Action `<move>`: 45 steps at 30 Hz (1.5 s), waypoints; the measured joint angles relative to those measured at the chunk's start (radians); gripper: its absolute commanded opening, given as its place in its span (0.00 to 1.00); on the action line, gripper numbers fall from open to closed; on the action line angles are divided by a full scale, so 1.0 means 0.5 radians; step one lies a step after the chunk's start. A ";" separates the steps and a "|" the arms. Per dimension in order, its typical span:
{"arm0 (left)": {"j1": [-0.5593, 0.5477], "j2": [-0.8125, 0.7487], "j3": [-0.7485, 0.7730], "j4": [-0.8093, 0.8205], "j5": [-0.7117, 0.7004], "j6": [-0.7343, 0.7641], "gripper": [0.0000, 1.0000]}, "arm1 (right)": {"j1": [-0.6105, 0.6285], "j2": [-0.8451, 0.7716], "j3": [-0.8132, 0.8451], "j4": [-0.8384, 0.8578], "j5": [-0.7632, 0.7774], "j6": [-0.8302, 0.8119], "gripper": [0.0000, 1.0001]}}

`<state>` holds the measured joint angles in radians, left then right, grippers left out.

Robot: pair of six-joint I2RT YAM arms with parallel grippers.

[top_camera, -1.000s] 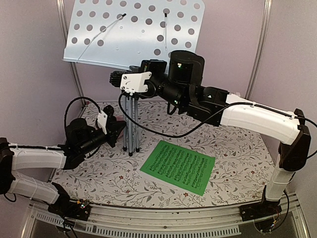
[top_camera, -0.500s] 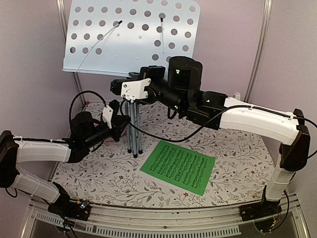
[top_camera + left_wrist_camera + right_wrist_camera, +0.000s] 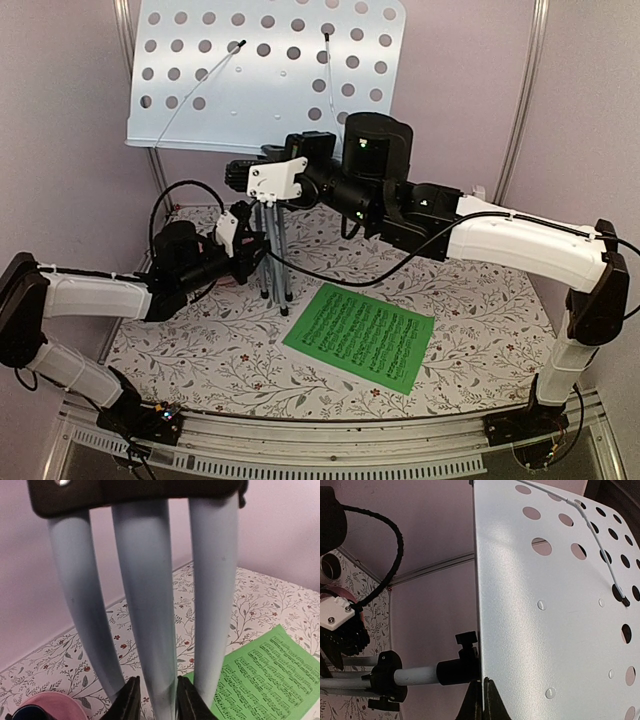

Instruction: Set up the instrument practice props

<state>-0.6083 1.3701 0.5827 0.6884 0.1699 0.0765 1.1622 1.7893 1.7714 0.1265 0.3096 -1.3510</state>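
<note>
The pale grey music stand has its hole-punched desk (image 3: 270,80) up at the back and its three legs (image 3: 277,262) gathered close on the floral cloth. My right gripper (image 3: 283,150) is shut on the desk's lower edge (image 3: 545,605), its fingertips (image 3: 481,700) pinching the rim beside the black clamp (image 3: 460,667). My left gripper (image 3: 255,250) sits low at the legs. In the left wrist view that gripper (image 3: 155,700) straddles the middle leg (image 3: 147,605), open, with a sliver of cloth showing on one side. A green sheet of music (image 3: 360,337) lies flat to the right.
A pink plate with a dark blue cup (image 3: 45,707) sits left of the legs, close to my left gripper. A small white cup (image 3: 329,567) stands at the back. Purple walls (image 3: 70,150) and corner poles close in the table. The right arm's cable (image 3: 330,265) hangs across the middle.
The stand and my right gripper shifted slightly down. My left gripper moved slightly right to the legs, and its jaws widened around the middle leg.
</note>
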 measured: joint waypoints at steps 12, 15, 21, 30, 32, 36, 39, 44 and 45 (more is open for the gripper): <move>0.009 0.092 0.166 -0.112 -0.015 0.037 0.62 | -0.023 -0.002 0.000 0.003 0.025 -0.075 0.00; 0.013 0.108 0.214 -0.117 -0.024 0.047 0.64 | -0.024 -0.002 0.000 0.001 0.031 -0.089 0.00; 0.047 0.060 0.194 -0.123 0.105 0.046 0.61 | -0.044 -0.002 0.000 0.002 0.000 -0.082 0.00; 0.214 -0.088 0.146 -0.159 0.224 0.034 0.58 | -0.070 -0.002 0.000 0.027 -0.056 -0.060 0.00; 0.233 -0.095 0.146 -0.181 0.233 0.050 0.55 | -0.072 -0.002 0.000 0.032 -0.064 -0.064 0.00; 0.254 -0.095 0.148 -0.266 0.243 0.094 0.45 | -0.074 -0.002 0.000 0.031 -0.069 -0.071 0.00; 0.258 -0.066 0.161 -0.272 0.253 0.107 0.38 | -0.074 -0.002 0.000 0.031 -0.074 -0.070 0.00; 0.256 0.054 0.258 -0.280 0.256 0.098 0.35 | -0.074 -0.002 0.000 0.031 -0.085 -0.070 0.00; 0.250 0.082 0.284 -0.282 0.247 0.097 0.34 | -0.075 -0.002 0.000 0.031 -0.087 -0.072 0.00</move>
<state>-0.4831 1.4113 0.7246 0.5472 0.2935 0.1249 1.1248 1.7882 1.7714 0.1421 0.2661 -1.3869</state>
